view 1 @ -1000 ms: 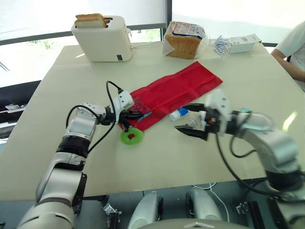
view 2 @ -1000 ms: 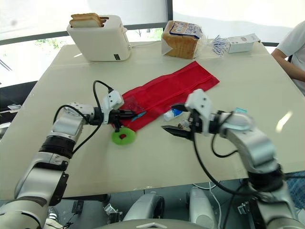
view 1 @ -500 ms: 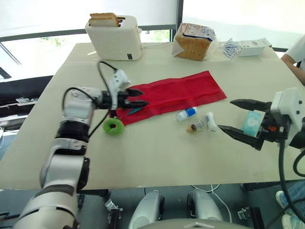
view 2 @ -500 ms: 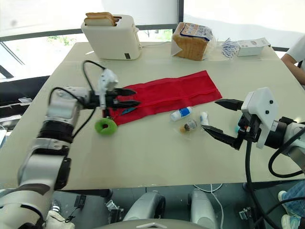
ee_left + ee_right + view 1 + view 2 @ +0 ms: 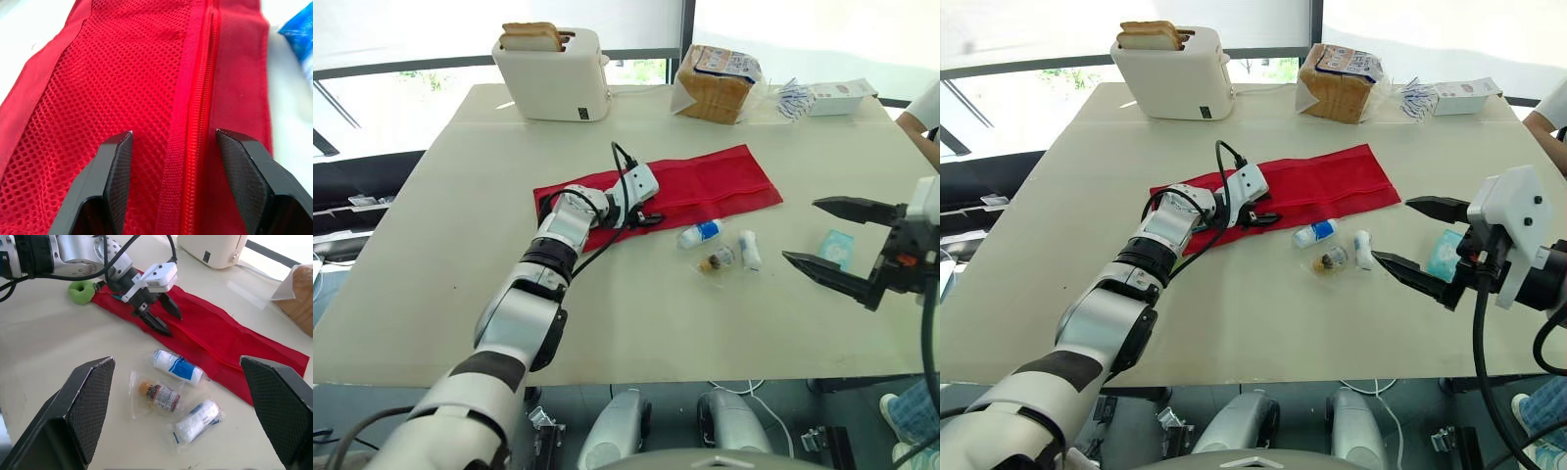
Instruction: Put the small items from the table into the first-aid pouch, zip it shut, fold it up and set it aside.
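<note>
A pale desk (image 5: 431,245) stands before bright windows, a toaster (image 5: 551,73) at its far left and a bagged loaf (image 5: 717,83) further along. A green ring (image 5: 80,291) lies just beside the left end of the flat red pouch (image 5: 724,181), and over the pouch's mesh sits the left gripper (image 5: 173,134), its fingers parted either side of the zip and empty. In front of the pouch's right half lie a blue-and-white tube (image 5: 701,234), a small brown bottle (image 5: 715,261) and a white roll (image 5: 749,250), then a teal packet (image 5: 835,248) near the right gripper (image 5: 800,230), its fingers spread wide, holding nothing.
</note>
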